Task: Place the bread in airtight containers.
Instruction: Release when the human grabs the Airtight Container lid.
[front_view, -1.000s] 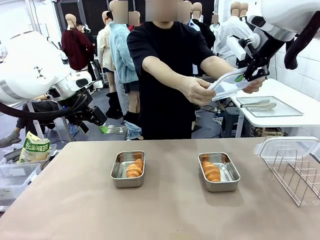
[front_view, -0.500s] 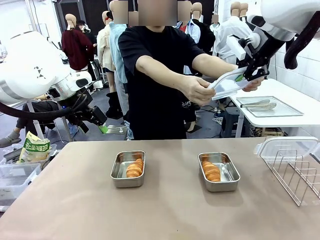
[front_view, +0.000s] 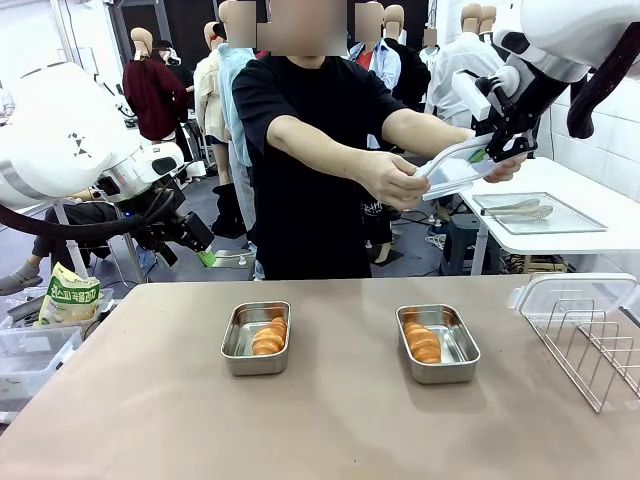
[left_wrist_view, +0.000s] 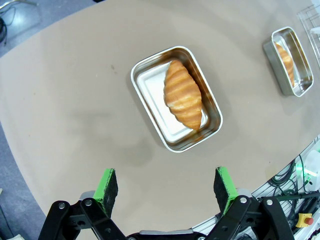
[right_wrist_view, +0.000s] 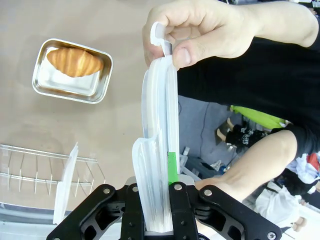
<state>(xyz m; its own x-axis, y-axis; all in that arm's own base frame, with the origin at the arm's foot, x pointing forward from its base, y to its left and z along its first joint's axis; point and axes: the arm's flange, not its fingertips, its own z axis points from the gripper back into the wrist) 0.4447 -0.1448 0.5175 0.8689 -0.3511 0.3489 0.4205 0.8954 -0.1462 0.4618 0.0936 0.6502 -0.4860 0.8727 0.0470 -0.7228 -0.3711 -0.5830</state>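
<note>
Above the far side of the worktop (front_view: 330, 430), in the front view, almost nothing has changed in the last second. The person has only shifted the body a little, and the lid (front_view: 452, 172) hangs between the person's hand (front_view: 392, 180) and the right claw (front_view: 492, 152) as before. So the handover is not finished, I think. The left croissant (front_view: 269, 336) and the right croissant (front_view: 423, 342) already lie in their pans, each with its long axis along the pan, pointing roughly toward the person.

From the left wrist, the left claw (left_wrist_view: 165, 184) is spread wide above the left pan (left_wrist_view: 152, 107), holding nothing (the croissant there lies a little diagonal).

From the right wrist, the right claw pinches one end of the lid, and the person's fingers (right_wrist_view: 182, 52) hold the tab at the other end. Its long axis runs straight away from the claw.
</note>
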